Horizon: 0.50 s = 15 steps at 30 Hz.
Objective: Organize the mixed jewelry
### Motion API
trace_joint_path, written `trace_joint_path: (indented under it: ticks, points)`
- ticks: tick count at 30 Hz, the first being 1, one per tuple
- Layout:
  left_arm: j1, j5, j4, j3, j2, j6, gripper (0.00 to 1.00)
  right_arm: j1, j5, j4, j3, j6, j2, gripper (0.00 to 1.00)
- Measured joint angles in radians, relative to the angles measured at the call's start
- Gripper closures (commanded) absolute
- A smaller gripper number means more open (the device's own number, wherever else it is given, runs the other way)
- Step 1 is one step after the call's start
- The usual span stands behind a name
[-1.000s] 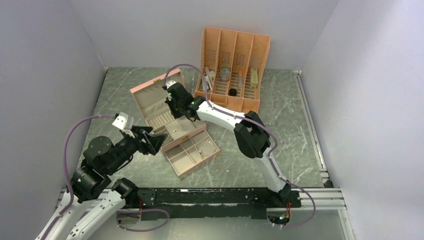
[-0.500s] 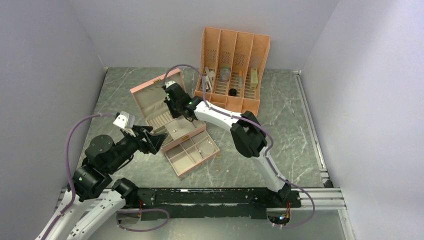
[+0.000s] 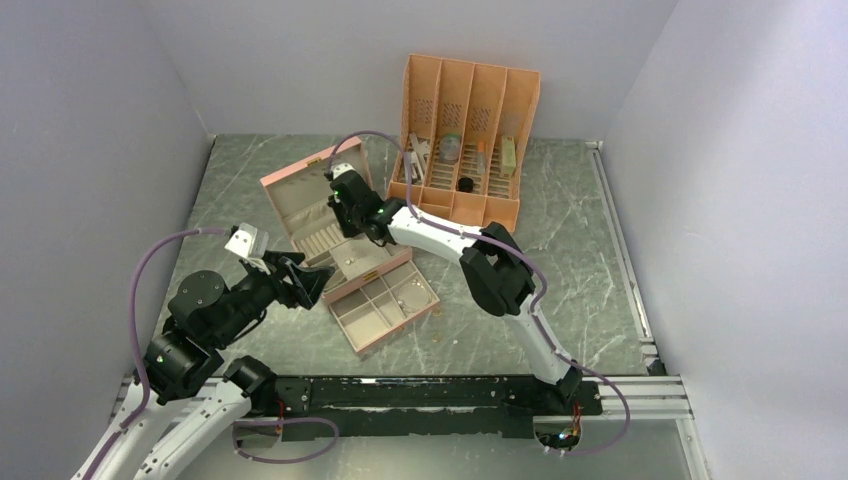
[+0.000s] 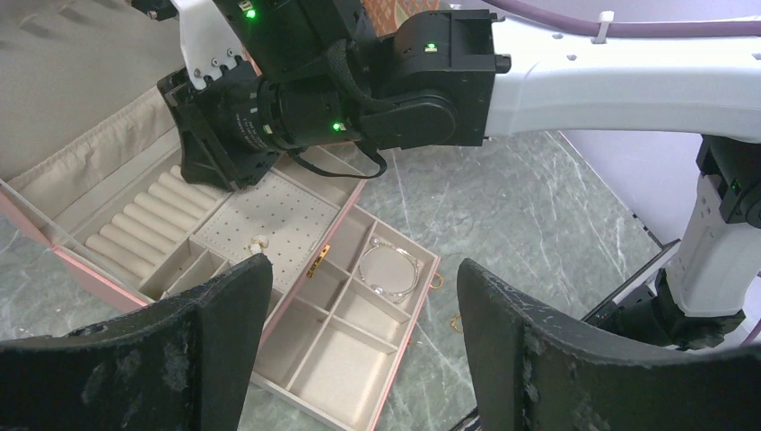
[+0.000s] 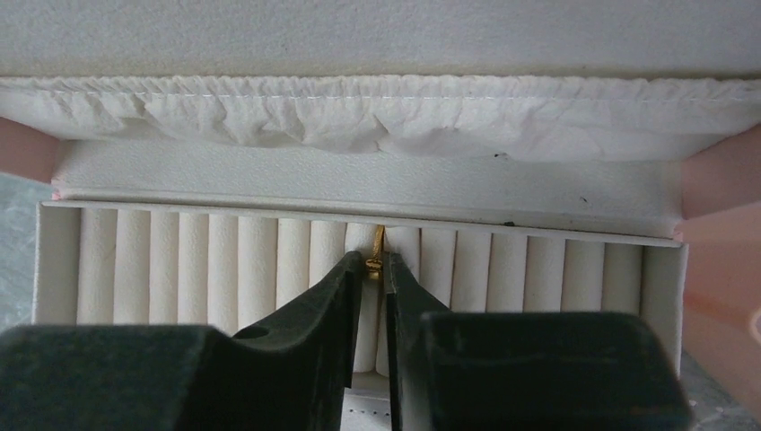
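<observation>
At the lower left of the overhead view, the left pincer (image 3: 316, 282) hovered just beside the left edge of an open pink jewelry box (image 3: 300, 202), its jaws wide apart and holding nothing. In its own wrist view the two dark fingers (image 4: 206, 350) framed the box from the bottom corners of the frame.

The box sat left of centre on the marbled worktop (image 3: 580, 250), lid tipped back toward the upper left. Its top tray held a row of pale ring rolls (image 5: 224, 269) and, to their right, a perforated panel (image 4: 269, 211) with a small gold piece (image 4: 260, 242) on its near edge. Below that, a divided drawer (image 4: 332, 364) was pulled out, with a thin silvery hoop (image 4: 389, 269) lying in one compartment. Right of the drawer, loose gold pieces (image 4: 438, 283) lay on the bare worktop.

The right pincer (image 5: 374, 262) pointed down over the ring rolls near the lid hinge. In the right wrist view its jaws stood only a sliver apart, with a gold ring (image 5: 378, 241) upright, edge-on, in the groove between two middle rolls and reaching down between the fingertips. Whether the tips pressed on the ring could not be told.

At the upper right of centre, an orange organizer (image 3: 470, 100) stood against the back wall, close beside the box.
</observation>
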Motion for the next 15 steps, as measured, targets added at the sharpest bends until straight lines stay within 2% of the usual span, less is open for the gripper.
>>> trace_joint_path:
  ticks: [9,15]
  points:
    - [0.000,0.000,0.000,0.000,0.000,0.000,0.20,0.002,0.018,0.012,-0.089,0.010,-0.089,0.69]
    - [0.002,0.000,0.000,0.000,0.001,0.000,0.21,0.001,0.033,0.001,-0.199,0.016,-0.258,0.65]
